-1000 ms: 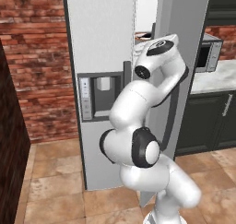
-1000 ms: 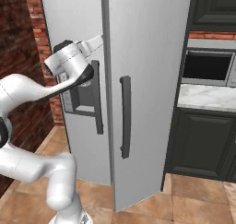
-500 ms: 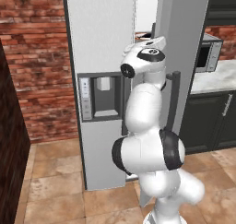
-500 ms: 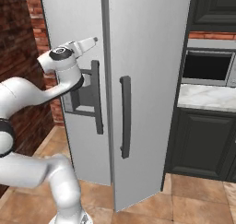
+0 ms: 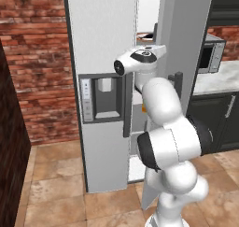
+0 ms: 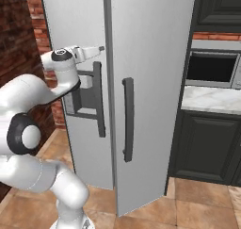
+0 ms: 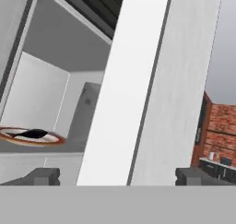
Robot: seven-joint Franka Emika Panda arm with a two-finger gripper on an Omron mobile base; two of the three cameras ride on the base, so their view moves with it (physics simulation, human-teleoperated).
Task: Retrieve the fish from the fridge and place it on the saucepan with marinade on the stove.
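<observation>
At the bottom of the hand view the gripper point(image 7: 115, 176) stands spread wide, grasping nothing, its tips straddling the edge of the fridge point(image 7: 152, 80) door. Beyond, at lower left, the fish point(image 7: 31, 134) lies on a shelf inside.

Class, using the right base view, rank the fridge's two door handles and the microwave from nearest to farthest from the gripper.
1. Dispenser-door handle, just below the gripper.
2. Other door handle, lower right.
3. Microwave, far right.
</observation>
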